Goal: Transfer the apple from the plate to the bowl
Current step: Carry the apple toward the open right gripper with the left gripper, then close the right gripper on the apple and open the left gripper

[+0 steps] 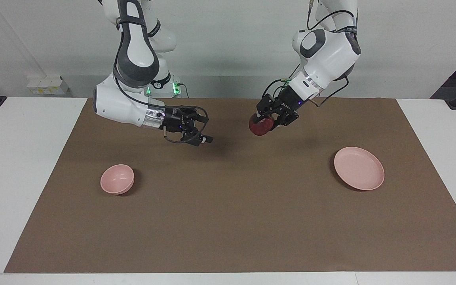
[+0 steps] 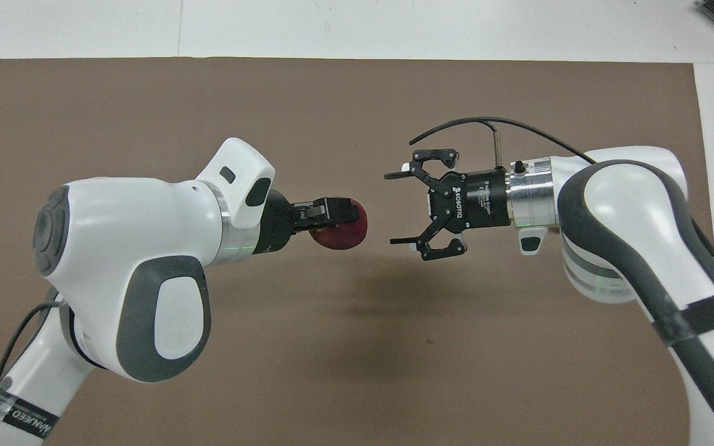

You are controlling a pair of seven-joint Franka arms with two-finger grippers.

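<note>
My left gripper [image 1: 260,123]: up in the air over the brown mat [image 1: 236,221], near the middle of the table and toward my left arm's end of it; my fingers are clamped tight on the apple.
Apple [image 1: 260,126]: small, dark red, held off the table between my left fingers, clear of both dishes; from overhead it shows just past the fingertips [image 2: 339,227].
My right gripper [image 1: 205,134]: also raised over the mat, near the middle and toward my right arm's end; its two fingers stand wide apart with nothing between them. It points at the apple, and a gap of bare mat shows between its tips [image 2: 397,208] and the fruit.
Plate [image 1: 359,168]: flat pale pink, lying bare on the mat toward my left arm's end, farther from me than my left gripper.
Bowl [image 1: 117,179]: small deep pink, resting on the mat toward my right arm's end, well apart from the plate and about as far out.
</note>
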